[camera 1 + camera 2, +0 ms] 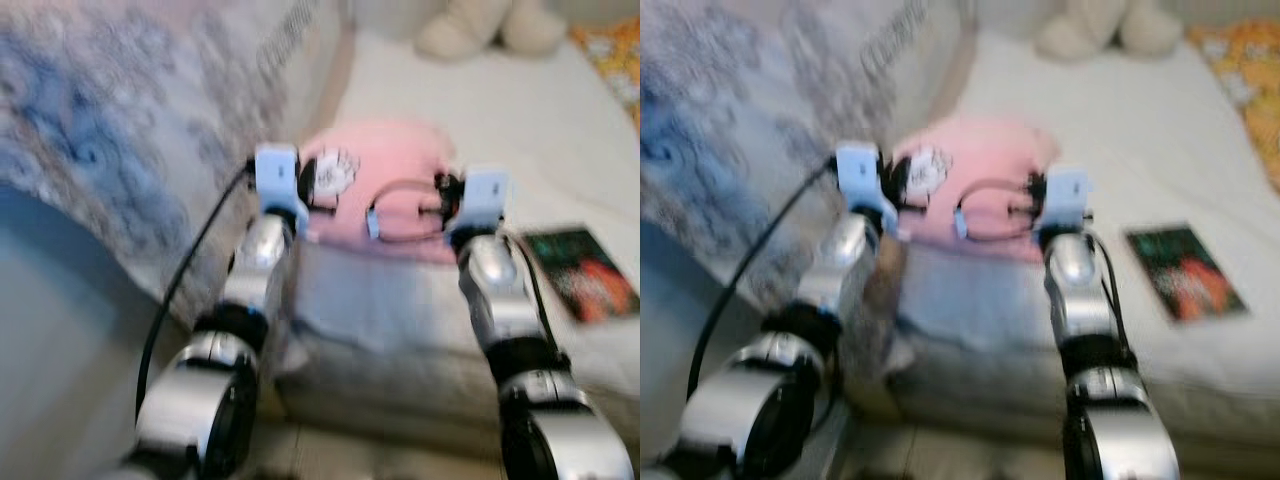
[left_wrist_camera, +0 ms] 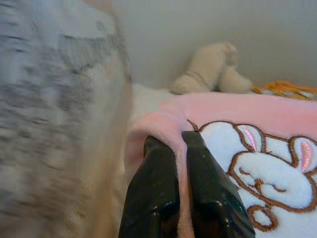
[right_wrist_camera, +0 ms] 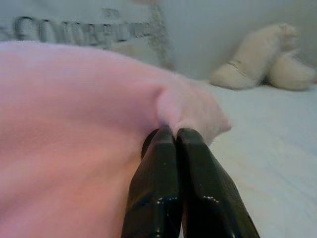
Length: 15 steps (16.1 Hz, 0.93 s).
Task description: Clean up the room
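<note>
White bedding (image 1: 520, 150) stretches ahead of you, with a patterned grey-blue quilt (image 1: 110, 130) heaped along its left side and a cream plush toy (image 1: 490, 25) at the far end.

Start at the left. Your left gripper (image 2: 184, 148) has its fingers pressed together on a fold at the edge of the pink pillow (image 1: 385, 195), beside the embroidered white bunny patch (image 2: 262, 173). The pillow is held up near the front edge of the bed, spread sideways between your two arms, so its long run goes from left to right across you.

Your right gripper (image 3: 173, 136) is likewise pinched closed, on a bunched corner at the pillow's opposite end. Each arm holds its own end, so neither is nearer than the other (the head views are blurred, but the wrist views show both pinches plainly).

Further right, a dark-covered book (image 1: 580, 275) lies flat on the bedding, well apart from the pillow.

My judgement: the coming move depends on keeping both ends level, since the pillow hangs crosswise between your grippers.
</note>
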{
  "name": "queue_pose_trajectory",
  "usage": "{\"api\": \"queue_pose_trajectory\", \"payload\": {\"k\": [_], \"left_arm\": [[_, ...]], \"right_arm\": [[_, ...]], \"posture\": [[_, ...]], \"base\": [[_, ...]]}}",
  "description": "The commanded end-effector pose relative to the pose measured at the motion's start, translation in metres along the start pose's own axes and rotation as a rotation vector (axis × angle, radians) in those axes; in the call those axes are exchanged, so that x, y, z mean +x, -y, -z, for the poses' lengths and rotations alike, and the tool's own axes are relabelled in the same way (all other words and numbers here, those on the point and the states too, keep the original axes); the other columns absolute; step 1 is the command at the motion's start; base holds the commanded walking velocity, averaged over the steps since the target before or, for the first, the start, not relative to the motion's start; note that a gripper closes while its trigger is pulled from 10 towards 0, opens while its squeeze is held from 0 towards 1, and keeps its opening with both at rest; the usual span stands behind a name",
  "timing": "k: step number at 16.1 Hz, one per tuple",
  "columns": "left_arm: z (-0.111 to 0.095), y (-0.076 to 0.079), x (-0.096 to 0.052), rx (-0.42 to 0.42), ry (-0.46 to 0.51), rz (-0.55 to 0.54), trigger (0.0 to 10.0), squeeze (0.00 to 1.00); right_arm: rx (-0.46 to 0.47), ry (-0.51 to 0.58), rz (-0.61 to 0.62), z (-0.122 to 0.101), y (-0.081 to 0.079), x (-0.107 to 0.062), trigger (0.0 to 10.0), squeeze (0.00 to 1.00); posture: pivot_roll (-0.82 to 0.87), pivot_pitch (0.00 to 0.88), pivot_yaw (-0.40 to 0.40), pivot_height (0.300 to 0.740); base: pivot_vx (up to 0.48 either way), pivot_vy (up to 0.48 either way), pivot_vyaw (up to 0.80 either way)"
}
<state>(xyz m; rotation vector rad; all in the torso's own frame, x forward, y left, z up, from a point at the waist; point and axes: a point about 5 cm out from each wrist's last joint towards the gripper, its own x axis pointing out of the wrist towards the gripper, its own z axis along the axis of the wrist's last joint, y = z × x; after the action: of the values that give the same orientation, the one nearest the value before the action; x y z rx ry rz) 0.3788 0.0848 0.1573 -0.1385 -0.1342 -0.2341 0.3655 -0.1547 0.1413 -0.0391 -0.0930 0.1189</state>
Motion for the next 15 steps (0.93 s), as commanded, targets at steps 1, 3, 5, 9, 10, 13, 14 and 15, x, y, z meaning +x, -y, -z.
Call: {"api": "queue_pose_trajectory", "payload": {"k": [1,3,5,9,10,13,14,15], "left_arm": [[-0.011,-0.001,0.005,-0.038,0.032,-0.051,10.0,0.00],[-0.003,0.013,0.006,-0.083,-0.007,-0.067,10.0,0.00],[-0.001,0.018,0.009,-0.104,-0.023,-0.066,10.0,0.00],[-0.005,0.019,0.015,-0.113,-0.038,-0.135,10.0,0.00],[-0.005,0.018,0.015,-0.109,-0.041,-0.153,10.0,0.00],[0.007,0.011,0.006,-0.057,-0.040,-0.252,10.0,0.00],[0.026,0.008,-0.005,-0.033,-0.098,-0.281,10.0,0.00],[0.031,0.008,-0.008,-0.028,-0.113,-0.288,10.0,0.00]], "right_arm": [[0.014,-0.020,-0.077,-0.005,-0.010,0.007,0.0,0.00],[-0.028,-0.045,-0.133,-0.014,-0.010,0.019,0.0,0.00],[-0.065,-0.052,-0.122,-0.020,-0.002,0.026,0.0,0.00],[-0.186,-0.156,-0.196,-0.010,-0.001,0.029,0.0,0.00],[-0.206,-0.170,-0.216,-0.009,-0.003,0.029,0.0,0.00],[-0.245,-0.179,-0.356,-0.001,-0.015,0.025,0.0,0.00],[-0.258,-0.242,-0.433,0.021,-0.018,0.013,0.0,0.00],[-0.252,-0.266,-0.443,0.027,-0.018,0.009,0.0,0.00]], "posture": [[-0.21,0.000,0.075,0.740],[-0.21,0.000,0.076,0.740],[-0.21,0.000,0.075,0.740],[-0.20,0.000,0.070,0.740],[-0.20,0.000,0.070,0.740],[-0.19,0.011,0.053,0.740],[-0.19,0.037,0.033,0.740],[-0.18,0.042,0.030,0.740]], "base": [[0.480,0.000,0.00],[0.480,0.000,0.00],[0.480,0.000,0.00],[0.120,0.000,0.00],[0.000,0.000,0.00],[0.000,0.000,0.00],[0.000,0.000,0.00],[0.000,0.000,0.00]]}}
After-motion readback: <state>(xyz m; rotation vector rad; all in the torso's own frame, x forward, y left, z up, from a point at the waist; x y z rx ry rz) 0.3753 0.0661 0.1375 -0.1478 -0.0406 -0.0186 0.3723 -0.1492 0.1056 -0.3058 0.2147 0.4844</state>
